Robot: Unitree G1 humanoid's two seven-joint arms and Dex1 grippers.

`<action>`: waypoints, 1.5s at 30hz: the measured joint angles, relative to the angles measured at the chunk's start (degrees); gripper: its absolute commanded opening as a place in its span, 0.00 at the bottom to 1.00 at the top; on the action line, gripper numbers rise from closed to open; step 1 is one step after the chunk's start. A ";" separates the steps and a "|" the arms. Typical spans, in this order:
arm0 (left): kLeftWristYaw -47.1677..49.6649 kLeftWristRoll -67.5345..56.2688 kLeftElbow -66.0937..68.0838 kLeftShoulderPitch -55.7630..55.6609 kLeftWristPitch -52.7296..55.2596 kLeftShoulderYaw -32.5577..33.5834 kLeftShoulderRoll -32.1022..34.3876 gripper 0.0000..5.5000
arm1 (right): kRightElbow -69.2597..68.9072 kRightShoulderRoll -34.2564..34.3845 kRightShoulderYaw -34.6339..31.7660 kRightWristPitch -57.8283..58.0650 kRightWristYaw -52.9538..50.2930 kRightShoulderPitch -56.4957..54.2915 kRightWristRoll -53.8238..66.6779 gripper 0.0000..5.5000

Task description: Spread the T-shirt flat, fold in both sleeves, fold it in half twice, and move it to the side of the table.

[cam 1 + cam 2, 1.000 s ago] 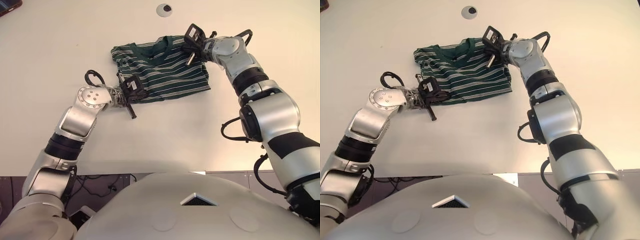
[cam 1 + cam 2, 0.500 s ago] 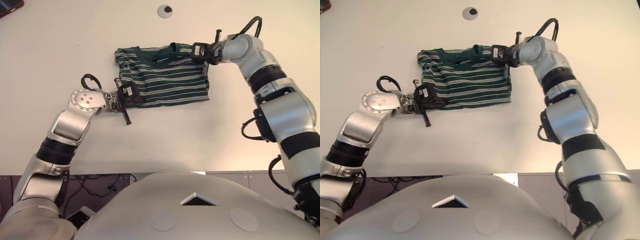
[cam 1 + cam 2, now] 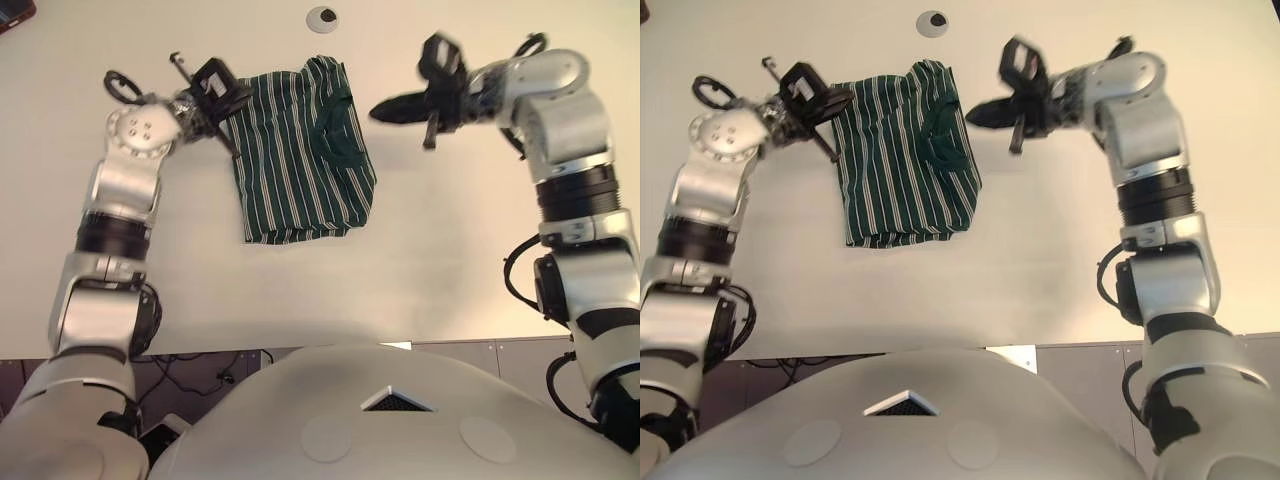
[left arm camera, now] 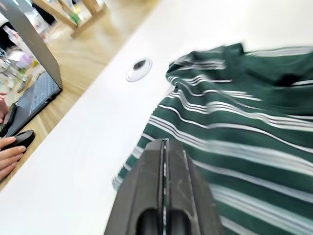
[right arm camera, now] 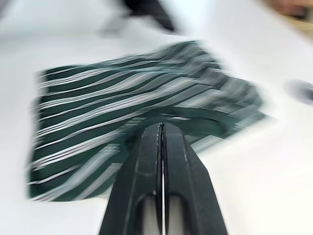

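Green-and-white striped T-shirt [image 3: 300, 150], folded into a compact rectangle, lies on the pale surface [image 3: 450, 250] toward its far left, just short of the round cable port [image 3: 322, 17]. Left gripper [image 4: 164, 146] sits at the shirt's far-left corner, its 2 fingers pressed together; whether cloth is pinched between them cannot be told. Right gripper [image 5: 161, 128] hangs clear of the shirt's right edge, fingers likewise together with nothing between them. Probable hazard: pulling from 1 corner alone may drag the top layers askew or reopen the fold, since the collar side looks loosely bunched. No writing is legible on shirt or surface.
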 measured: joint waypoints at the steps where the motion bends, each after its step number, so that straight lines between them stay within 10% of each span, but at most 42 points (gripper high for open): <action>1: -0.91 -1.65 -5.42 4.79 1.55 1.33 1.13 0.00 | 1.17 -0.60 -0.12 0.30 -1.28 0.29 -1.22 0.00; 9: -4.10 -8.32 -36.98 26.52 17.46 2.13 4.60 0.00 | 2.48 -0.04 6.21 -9.48 -7.08 13.55 -7.10 0.00; 29: -0.27 0.12 -26.54 21.65 16.99 -5.80 0.10 0.00 | -0.25 6.73 7.49 -4.23 -1.67 15.99 1.93 0.00; 38: -0.48 -0.05 -27.06 22.65 17.20 -4.17 0.78 0.00 | -2.73 2.86 -10.56 23.43 2.51 5.77 23.23 0.00; 45: -1.94 -1.87 -28.92 24.20 16.02 -0.24 2.35 0.11 | 0.31 -0.73 0.09 -10.36 1.16 9.72 3.66 0.05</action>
